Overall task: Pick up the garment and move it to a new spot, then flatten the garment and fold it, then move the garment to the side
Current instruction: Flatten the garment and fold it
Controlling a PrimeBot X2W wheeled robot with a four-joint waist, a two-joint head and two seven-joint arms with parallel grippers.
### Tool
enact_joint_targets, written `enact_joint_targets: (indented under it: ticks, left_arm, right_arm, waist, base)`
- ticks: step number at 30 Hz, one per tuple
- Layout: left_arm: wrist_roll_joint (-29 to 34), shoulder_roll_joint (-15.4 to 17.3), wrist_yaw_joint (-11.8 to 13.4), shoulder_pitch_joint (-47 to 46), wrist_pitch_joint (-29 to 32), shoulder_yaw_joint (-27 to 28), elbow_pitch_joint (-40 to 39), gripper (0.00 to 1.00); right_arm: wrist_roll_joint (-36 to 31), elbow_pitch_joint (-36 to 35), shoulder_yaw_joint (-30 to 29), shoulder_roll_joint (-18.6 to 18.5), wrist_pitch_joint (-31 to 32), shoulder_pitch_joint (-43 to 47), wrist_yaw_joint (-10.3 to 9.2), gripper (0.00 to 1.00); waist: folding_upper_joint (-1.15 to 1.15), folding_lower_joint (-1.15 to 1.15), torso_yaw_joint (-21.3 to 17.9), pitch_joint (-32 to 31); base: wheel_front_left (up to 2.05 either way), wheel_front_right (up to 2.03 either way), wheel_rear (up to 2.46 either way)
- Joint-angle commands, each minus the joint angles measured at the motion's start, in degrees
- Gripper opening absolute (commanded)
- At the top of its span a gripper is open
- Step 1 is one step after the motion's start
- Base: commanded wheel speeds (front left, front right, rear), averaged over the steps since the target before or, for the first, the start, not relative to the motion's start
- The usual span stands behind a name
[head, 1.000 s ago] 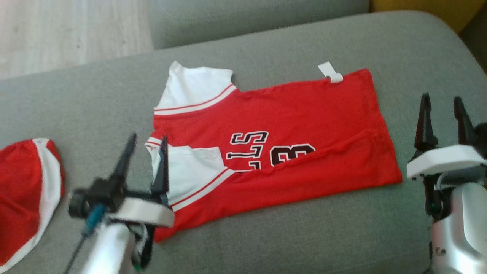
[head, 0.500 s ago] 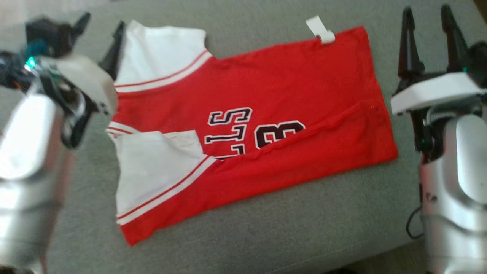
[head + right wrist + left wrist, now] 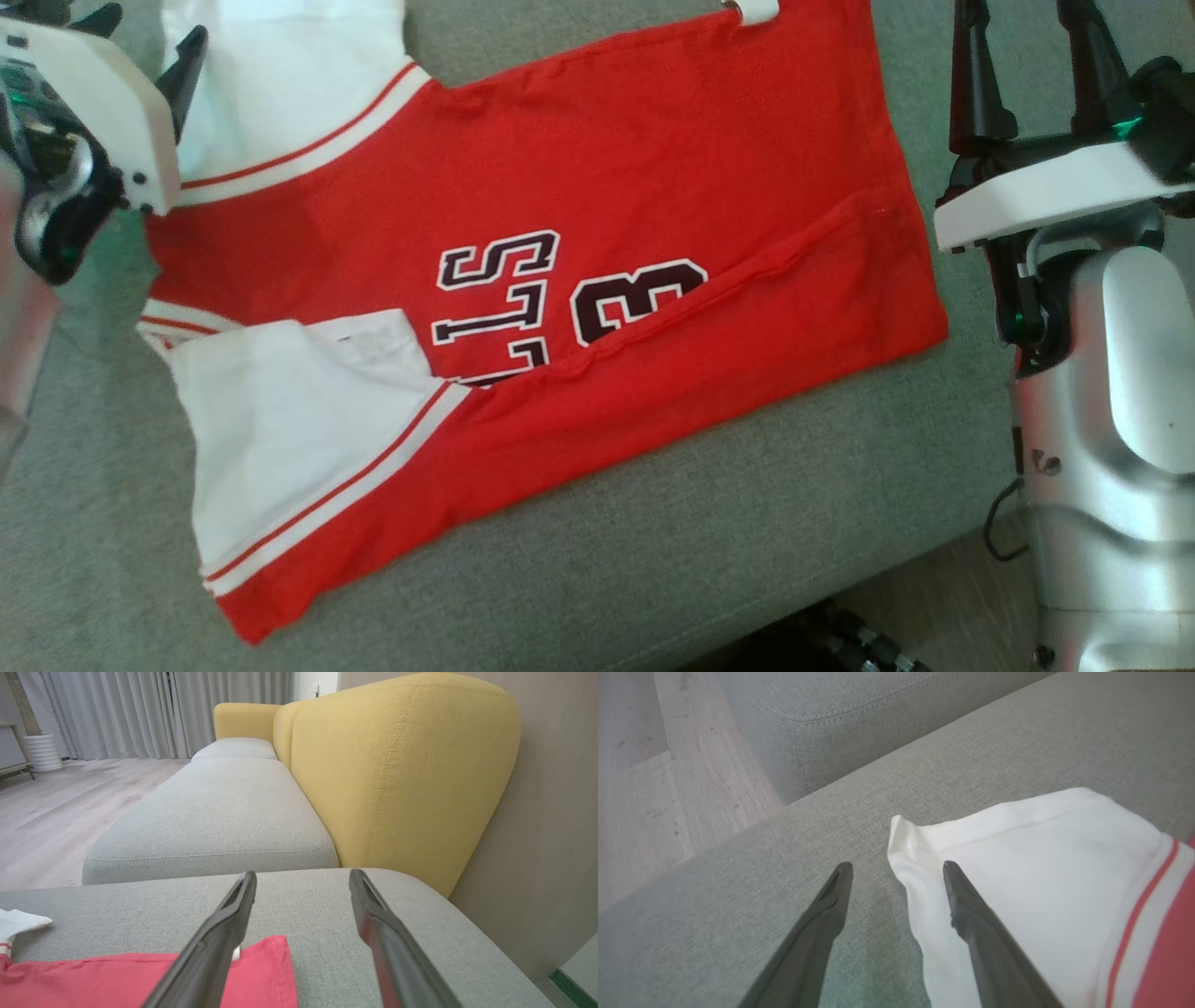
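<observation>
The red jersey (image 3: 523, 280) lies partly folded mid-frame on the grey cushion (image 3: 653, 560). It looks like the folding step. The right gripper (image 3: 302, 873), upper right, and the left gripper (image 3: 897, 865), upper left, both gape wide and empty. The left one straddles the white sleeve (image 3: 1041, 882) edge and should pinch it next.

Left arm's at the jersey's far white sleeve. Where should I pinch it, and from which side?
Take the white sleeve at its hemmed corner, where the edge looks slightly curled up off the cushion. Come in from the bare-cushion side: the open left gripper straddles that edge, one finger over fabric, the other over cushion.
</observation>
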Motion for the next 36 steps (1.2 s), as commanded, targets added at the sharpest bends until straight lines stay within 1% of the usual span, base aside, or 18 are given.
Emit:
enact_joint_targets:
  ticks: [1, 9, 15, 17, 18, 19, 20, 25, 30, 34, 36]
  left_arm:
    - [-0.4, 2.9, 0.1, -3.1, 0.1, 1.6, -1.3, 1.0]
    - [-3.1, 3.9, 0.1, -6.7, 0.0, -3.1, 2.5, 1.0]
    - [-5.5, 4.2, 0.1, -7.9, -0.5, -6.8, 3.3, 1.0]
    - [-7.3, 3.9, 0.1, -8.4, -0.2, -8.5, 3.2, 1.0]
    - [-8.1, 3.8, 0.1, -8.5, 0.2, -9.2, 3.0, 0.93]
    - [-9.0, 3.7, 0.1, -8.6, 0.5, -9.8, 2.7, 0.4]
    - [-9.8, 3.7, 0.1, -8.6, 0.5, -10.4, 2.2, 0.0]
    - [-12.8, 3.4, 0.1, -8.7, -2.8, -11.8, 1.4, 0.0]
    - [-14.0, 2.4, 0.1, -8.1, -9.5, -12.8, -0.2, 0.0]
    - [-14.4, 1.5, 0.1, -7.0, -14.9, -13.9, -3.2, 0.0]
    - [-14.5, 1.2, 0.1, -6.0, -16.8, -14.8, -5.2, 0.0]
  right_arm:
    - [0.5, -2.2, 1.0, -0.1, -0.6, -1.2, 0.37, 1.0]
    - [1.5, -2.1, 1.4, -0.1, -1.2, -1.0, 0.37, 1.0]
    - [1.6, -1.9, 1.2, -0.1, -1.4, -1.1, 0.37, 1.0]
    - [1.4, -1.8, 1.1, -0.1, -1.4, -1.3, 0.37, 1.0]
    - [1.4, -1.7, 1.0, -0.1, -1.4, -1.4, 0.37, 1.0]
    - [1.3, -1.7, 0.9, -0.1, -1.3, -1.5, 0.37, 1.0]
    - [1.2, -1.6, 0.8, -0.1, -1.3, -1.6, 0.37, 1.0]
    - [-0.2, -0.8, -0.1, -0.1, -0.8, -1.8, 0.37, 1.0]
    - [-1.2, 0.6, -0.7, -0.7, 0.6, -2.6, 0.37, 1.0]
    - [-1.2, 3.0, 0.6, -3.5, 2.8, -3.4, 0.37, 1.0]
    - [-0.9, 4.7, 1.7, -5.5, 4.2, -3.8, 0.37, 1.0]
  waist:
    - [0.0, -0.01, -0.6, 0.7]
    - [0.0, -0.01, -1.6, 2.4]
    - [0.0, -0.01, -2.0, 2.5]
    - [0.0, -0.01, -2.1, 2.5]
    - [0.0, -0.01, -2.1, 2.6]
    - [0.0, -0.01, -2.1, 2.6]
    - [0.0, -0.01, -2.0, 2.5]
    - [0.0, -0.01, -0.6, 1.0]
    - [0.0, -0.01, 2.0, -1.9]
    - [0.0, -0.01, 5.0, -4.5]
    - [0.0, -0.01, 6.9, -5.7]
  base:
    - [0.0, 0.0, 0.0]
    - [0.0, 0.0, 0.0]
    - [0.0, 0.0, 0.0]
    - [0.0, 0.0, 0.0]
    - [0.0, 0.0, 0.0]
    - [0.0, 0.0, 0.0]
    - [0.0, 0.0, 0.0]
    - [0.0, 0.0, 0.0]
    - [0.0, 0.0, 0.0]
    - [0.0, 0.0, 0.0]
    - [0.0, 0.0, 0.0]
